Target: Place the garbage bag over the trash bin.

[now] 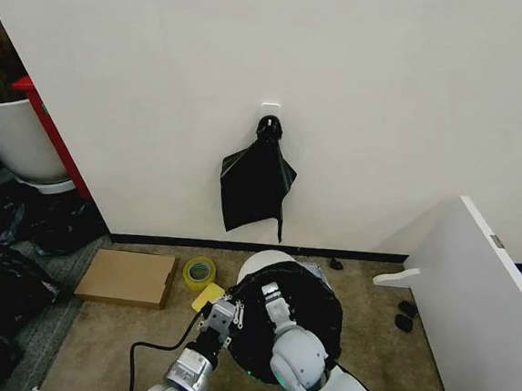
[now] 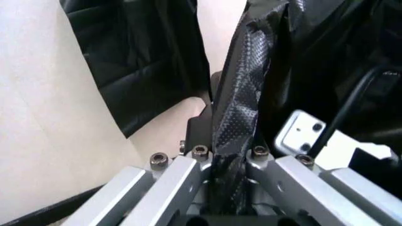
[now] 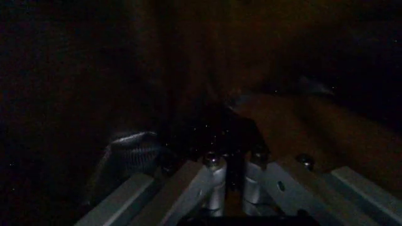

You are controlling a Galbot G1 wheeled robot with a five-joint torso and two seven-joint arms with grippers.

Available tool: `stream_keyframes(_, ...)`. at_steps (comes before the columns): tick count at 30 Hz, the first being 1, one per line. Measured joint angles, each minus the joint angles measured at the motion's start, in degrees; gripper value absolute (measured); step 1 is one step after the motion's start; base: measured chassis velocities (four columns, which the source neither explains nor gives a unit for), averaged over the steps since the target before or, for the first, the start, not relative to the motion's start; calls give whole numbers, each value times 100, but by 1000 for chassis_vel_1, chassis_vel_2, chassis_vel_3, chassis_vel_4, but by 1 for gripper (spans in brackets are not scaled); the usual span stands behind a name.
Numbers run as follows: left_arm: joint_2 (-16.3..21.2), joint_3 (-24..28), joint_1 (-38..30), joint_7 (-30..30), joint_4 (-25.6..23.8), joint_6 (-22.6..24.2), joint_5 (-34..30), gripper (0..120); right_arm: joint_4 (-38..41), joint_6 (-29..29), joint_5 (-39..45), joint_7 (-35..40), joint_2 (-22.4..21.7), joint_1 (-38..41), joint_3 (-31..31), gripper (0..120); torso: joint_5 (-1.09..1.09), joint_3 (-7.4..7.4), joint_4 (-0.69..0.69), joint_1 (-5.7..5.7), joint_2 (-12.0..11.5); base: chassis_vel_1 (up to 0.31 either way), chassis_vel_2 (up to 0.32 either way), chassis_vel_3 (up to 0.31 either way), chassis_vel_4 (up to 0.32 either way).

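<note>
Clearly the garbage bag (image 1: 311, 301) is thin, slippery; left gripper (image 1: 224, 313) is clamped on its edge, right gripper (image 1: 272, 299) inside, grip cannot tell; trash bin (image 1: 260, 261) half covered.

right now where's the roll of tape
In the head view the roll of tape lies on the carpet by the wall, between the flat cardboard box and the trash bin.

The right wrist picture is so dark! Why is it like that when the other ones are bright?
In the right wrist view, the right gripper sits inside the black garbage bag, which blocks the light. The head view is evenly lit by the pale wall. In the left wrist view, the left gripper pinches glossy bag film outside, in the light.
</note>
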Motion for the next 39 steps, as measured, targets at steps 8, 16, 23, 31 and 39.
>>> stream_keyframes(8,23,30,59,-1,10,-27,46,1,-250,293,3,-2,204,140,33,0,0,0,2,0,0,0,0,0,0)
stream_keyframes(16,-50,3,95,-13,37,-50,4,1,-128,119,-116,50,-75,-118,11,0,-1,0,-1,0,0,0,0,0,0)
stream_keyframes(23,-82,-17,73,-49,52,30,-226,1,195,216,9,-42,-2,-150,88,0,0,0,2,0,0,0,0,0,0)
stream_keyframes(31,-96,-130,-229,-196,124,568,-1361,1,1335,178,238,-418,-388,-755,427,24,1,0,1,0,0,0,0,0,0)
stream_keyframes(39,-173,-522,-677,-657,231,1561,-3499,1,2792,720,564,-1099,-541,-2121,1784,53,0,0,-1,0,0,0,0,0,0)
